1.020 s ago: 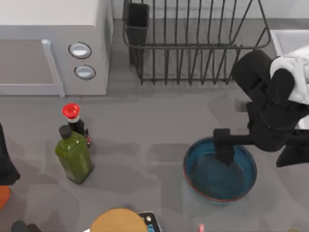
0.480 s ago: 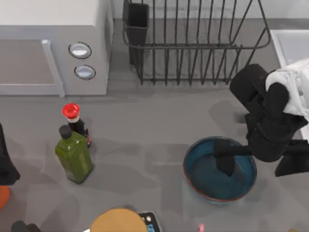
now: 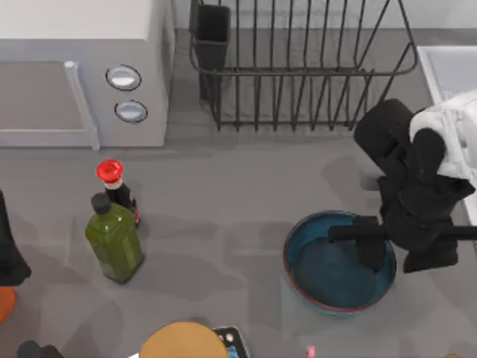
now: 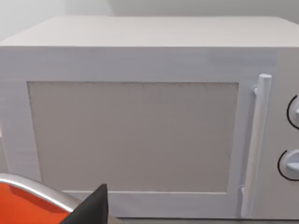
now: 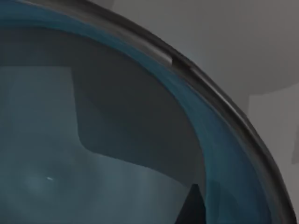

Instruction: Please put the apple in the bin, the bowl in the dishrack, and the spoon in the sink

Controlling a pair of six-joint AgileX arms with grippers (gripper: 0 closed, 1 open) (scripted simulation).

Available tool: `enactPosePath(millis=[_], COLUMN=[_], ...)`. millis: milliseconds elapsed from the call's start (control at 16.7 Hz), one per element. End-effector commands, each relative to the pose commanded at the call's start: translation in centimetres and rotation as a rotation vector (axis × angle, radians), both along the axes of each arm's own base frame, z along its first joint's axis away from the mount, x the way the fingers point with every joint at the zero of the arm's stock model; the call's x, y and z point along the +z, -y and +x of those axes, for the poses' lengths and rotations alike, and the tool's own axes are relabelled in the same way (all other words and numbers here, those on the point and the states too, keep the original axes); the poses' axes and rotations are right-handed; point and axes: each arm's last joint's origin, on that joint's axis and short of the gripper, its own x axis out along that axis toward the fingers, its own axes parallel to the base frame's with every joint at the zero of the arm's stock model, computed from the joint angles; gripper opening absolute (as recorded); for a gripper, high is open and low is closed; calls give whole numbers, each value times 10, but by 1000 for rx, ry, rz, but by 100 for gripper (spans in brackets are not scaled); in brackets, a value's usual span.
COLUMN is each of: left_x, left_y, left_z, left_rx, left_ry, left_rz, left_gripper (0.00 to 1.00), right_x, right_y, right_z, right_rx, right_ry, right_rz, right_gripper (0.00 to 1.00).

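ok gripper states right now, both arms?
Left gripper: parked at the table's left edge by the microwave, cannot be told.
Right gripper: over the bowl at its right rim, cannot be told.

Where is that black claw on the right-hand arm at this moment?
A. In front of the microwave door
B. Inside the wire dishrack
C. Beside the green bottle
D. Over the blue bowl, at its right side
D: in the top view the right claw sits over the right part of the blue bowl, well in front of the dishrack and far from the green bottle and the microwave.
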Motion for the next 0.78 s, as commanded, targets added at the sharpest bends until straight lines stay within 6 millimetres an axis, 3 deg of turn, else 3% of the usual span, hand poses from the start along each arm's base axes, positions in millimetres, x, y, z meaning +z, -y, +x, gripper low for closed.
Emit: enactPosePath(millis=[180, 240, 780], left_x=[0, 0, 0], left_y=[0, 0, 0], left_z=[0, 0, 0], left_rx=[0, 0, 0], left_ry=[0, 0, 0], left_rz=[0, 0, 0], left_gripper=[100, 100, 100], right_x=[0, 0, 2], right_y=[0, 0, 0], right_z=[0, 0, 0], right_rx=[0, 0, 0], right_ry=[0, 0, 3], right_rz=[0, 0, 1], right_gripper=[2, 0, 0])
